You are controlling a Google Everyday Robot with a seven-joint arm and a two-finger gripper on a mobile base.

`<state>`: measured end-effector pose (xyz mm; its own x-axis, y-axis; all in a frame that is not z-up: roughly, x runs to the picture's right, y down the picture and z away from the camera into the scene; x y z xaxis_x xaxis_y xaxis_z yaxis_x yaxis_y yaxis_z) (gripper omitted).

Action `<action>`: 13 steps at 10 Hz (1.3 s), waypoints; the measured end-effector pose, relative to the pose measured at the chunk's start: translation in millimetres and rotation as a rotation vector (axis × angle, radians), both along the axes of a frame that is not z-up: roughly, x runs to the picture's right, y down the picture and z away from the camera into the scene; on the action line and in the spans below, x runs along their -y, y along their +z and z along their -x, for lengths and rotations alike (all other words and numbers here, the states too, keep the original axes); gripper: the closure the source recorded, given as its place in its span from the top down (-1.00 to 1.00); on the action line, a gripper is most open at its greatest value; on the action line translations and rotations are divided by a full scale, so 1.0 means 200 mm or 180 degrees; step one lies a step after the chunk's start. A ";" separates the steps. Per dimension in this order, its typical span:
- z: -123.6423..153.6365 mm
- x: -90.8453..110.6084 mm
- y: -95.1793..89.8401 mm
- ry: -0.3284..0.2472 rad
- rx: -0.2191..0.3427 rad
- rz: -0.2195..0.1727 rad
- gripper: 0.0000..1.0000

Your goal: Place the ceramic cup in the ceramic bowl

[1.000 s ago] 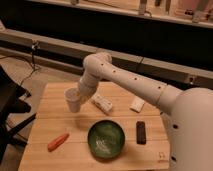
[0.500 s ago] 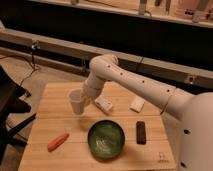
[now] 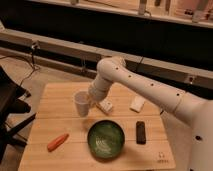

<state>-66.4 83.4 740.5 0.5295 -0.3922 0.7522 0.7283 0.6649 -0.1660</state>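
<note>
One ceramic cup (image 3: 81, 104) hangs in the gripper (image 3: 89, 103), up-left of the ceramic bowl (image 3: 106, 140).

Tool (image 3: 87, 103) with ceramic cup (image 3: 80, 104), up-left of ceramic bowl (image 3: 106, 140)

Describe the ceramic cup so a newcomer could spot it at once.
Over the wooden table, follow the white robot arm down to its gripper, left of centre. The ceramic cup is right there: plain white, taller than wide, unlike the wide green ceramic bowl or the flat white block.
</note>
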 end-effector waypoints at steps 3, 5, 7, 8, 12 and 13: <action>-0.06 -0.03 -0.03 0.0047 -0.0002 0.0044 -1.00; -0.11 -0.05 -0.04 0.0081 -0.0012 0.0068 -1.00; -0.15 -0.08 -0.07 0.0114 0.0000 0.0106 -1.00; -0.19 -0.09 -0.08 0.0140 -0.0014 0.0120 -1.00; -0.22 -0.12 -0.09 0.0178 -0.0009 0.0158 -1.00; -0.24 -0.13 -0.10 0.0196 -0.0012 0.0172 -1.00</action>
